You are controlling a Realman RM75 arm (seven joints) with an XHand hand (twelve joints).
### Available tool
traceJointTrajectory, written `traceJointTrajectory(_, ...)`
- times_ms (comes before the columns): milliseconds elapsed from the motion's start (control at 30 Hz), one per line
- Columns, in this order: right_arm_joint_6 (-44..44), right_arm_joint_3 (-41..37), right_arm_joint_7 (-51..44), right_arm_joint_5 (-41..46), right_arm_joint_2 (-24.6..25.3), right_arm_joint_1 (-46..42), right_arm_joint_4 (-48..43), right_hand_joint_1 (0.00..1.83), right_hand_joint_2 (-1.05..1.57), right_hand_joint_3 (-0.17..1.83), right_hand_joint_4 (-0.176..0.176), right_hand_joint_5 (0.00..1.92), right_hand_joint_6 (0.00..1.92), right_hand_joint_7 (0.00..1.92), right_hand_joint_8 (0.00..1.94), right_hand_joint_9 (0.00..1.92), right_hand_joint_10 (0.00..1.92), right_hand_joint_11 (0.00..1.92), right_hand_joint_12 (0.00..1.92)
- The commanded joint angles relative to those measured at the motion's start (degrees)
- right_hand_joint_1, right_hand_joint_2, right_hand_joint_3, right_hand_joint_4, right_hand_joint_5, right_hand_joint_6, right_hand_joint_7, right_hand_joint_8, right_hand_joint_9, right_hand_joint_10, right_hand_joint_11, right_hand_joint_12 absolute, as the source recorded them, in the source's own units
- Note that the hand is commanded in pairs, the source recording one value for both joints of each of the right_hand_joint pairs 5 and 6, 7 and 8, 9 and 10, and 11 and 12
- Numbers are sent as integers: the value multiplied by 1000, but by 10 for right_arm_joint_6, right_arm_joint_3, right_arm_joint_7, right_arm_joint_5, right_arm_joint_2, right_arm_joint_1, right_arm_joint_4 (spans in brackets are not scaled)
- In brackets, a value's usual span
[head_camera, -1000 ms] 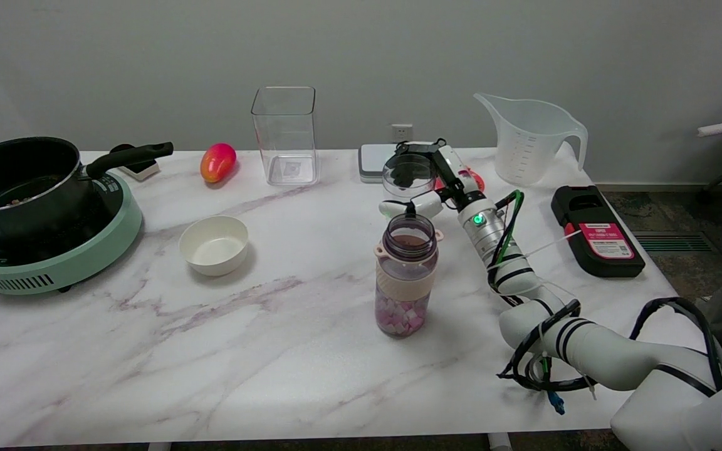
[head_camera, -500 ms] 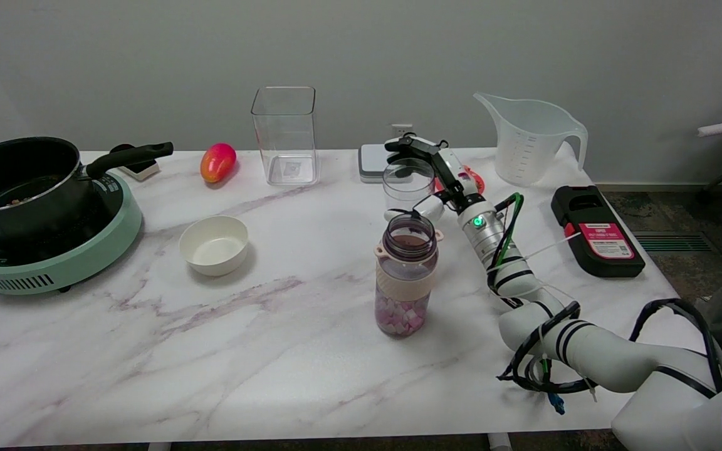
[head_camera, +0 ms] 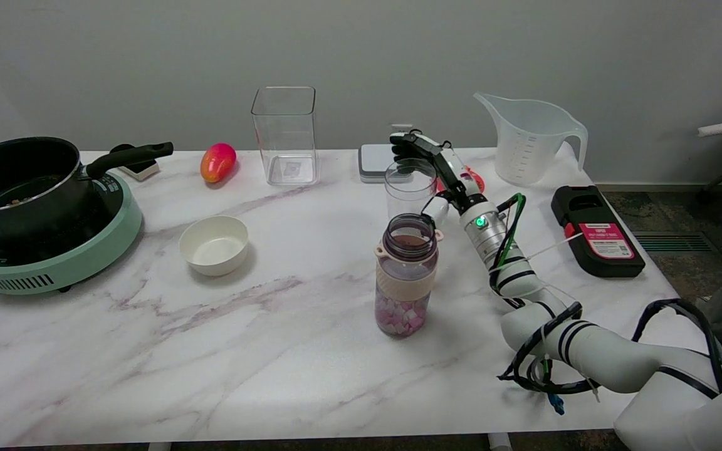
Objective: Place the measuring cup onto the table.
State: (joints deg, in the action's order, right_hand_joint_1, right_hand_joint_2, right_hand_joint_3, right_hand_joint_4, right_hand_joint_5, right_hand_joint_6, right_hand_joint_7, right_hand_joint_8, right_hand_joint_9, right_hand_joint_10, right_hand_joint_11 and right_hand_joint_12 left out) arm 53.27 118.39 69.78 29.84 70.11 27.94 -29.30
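Right hand (head_camera: 439,172) reaches in from lower right, over the middle back of the marble worktop (head_camera: 273,326). Its fingers (head_camera: 406,144) curl round the far side of the measuring cup (head_camera: 410,186), a small clear cup, with the thumb low on the cup's right; the hand is letting go of the cup. Cup stands upright, just behind the purple water bottle (head_camera: 406,275), whose mouth hides the cup's base, so contact with the worktop cannot be told. Bottle is open-topped, with a cream sleeve and pink-and-white cubes at the bottom. Behind the cup, at the back edge, a flat white scale (head_camera: 373,164); something red (head_camera: 475,179) shows past the wrist. To the right, a large translucent jug (head_camera: 527,141) with handle, and a black device with a pink label (head_camera: 596,230) near the worktop's right edge. Left of centre: tall clear square container (head_camera: 284,134), a red-orange mango-like fruit (head_camera: 217,161), a white bowl (head_camera: 214,244). Far left: black saucepan (head_camera: 19,181) on a pale green hotplate (head_camera: 60,250).
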Motion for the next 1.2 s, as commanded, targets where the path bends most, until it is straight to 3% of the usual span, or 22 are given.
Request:
traceJointTrajectory(33,-1,-17,23,2,-30,-12,-1,1275,-692,1315,0,326,326,475,475,506,506,584,584)
traceJointTrajectory(500,-8,-73,16,-2,-73,-52,-30,1296,-819,1238,0,212,212,434,434,474,474,607,607)
traceJointTrajectory(700,-26,-125,-51,-5,-142,-111,-131,1347,-835,1158,0,151,151,436,436,463,463,608,608)
traceJointTrajectory(900,-94,-269,-91,1,-199,-239,-263,1376,-707,1127,0,142,142,463,463,469,469,595,595)
traceJointTrajectory(1200,-74,-493,-105,22,-166,-396,-316,1397,-445,1081,0,184,184,677,677,535,535,653,653)
